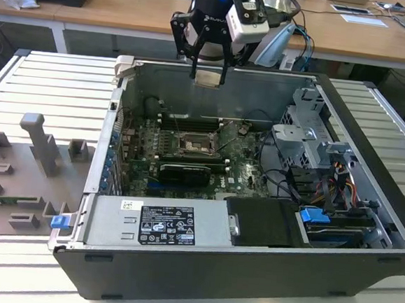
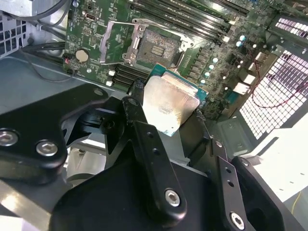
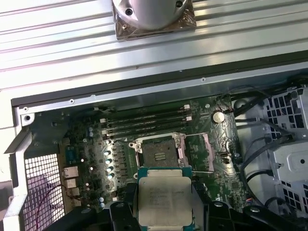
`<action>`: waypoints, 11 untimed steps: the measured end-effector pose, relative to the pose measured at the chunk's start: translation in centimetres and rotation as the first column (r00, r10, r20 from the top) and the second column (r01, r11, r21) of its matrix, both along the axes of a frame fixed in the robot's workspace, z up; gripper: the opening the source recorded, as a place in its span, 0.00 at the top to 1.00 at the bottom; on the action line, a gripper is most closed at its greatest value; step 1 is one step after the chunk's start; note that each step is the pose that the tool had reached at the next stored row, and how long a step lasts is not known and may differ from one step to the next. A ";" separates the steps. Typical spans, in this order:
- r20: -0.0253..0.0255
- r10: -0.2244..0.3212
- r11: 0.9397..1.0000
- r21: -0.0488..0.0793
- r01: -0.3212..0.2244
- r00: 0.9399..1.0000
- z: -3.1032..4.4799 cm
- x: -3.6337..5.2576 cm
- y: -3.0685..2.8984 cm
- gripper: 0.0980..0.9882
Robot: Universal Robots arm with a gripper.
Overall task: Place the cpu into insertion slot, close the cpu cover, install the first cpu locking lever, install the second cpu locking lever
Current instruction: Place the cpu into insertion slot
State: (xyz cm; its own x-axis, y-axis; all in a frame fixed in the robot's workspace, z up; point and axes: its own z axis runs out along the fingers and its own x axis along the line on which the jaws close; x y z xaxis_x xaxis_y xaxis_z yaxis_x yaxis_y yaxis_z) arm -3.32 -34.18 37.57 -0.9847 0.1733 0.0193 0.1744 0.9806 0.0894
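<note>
One cpu (image 1: pixel 208 77) was clamped in the tool (image 1: pixel 208 80), upper centre of the exterior view, above the case rim (image 1: pixel 265 71). One insertion slot (image 1: pixel 192 145) lay well below, uncovered; one cpu cover (image 2: pixel 111 43) stood open beside it.

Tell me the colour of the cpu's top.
The cpu top is pale beige-silver metal, green-edged, best seen in the first wrist view.

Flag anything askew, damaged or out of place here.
Nothing stands out. The end effector holds the cpu over the open case; the insertion slot sits open and empty, its cpu cover swung aside.
</note>
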 end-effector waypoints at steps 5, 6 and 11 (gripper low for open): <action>0.000 -0.057 0.998 0.000 0.057 0.998 0.00 0.00 0.00 0.50; 0.000 -0.064 0.998 0.000 0.064 0.998 0.00 0.00 0.00 0.50; 0.000 -0.120 0.993 0.000 0.120 0.993 0.00 0.00 0.00 0.50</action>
State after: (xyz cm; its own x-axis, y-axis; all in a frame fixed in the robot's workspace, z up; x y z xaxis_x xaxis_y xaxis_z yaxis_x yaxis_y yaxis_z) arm -3.32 -34.18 37.57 -0.9569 0.2898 0.0193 0.2904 0.9527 0.0893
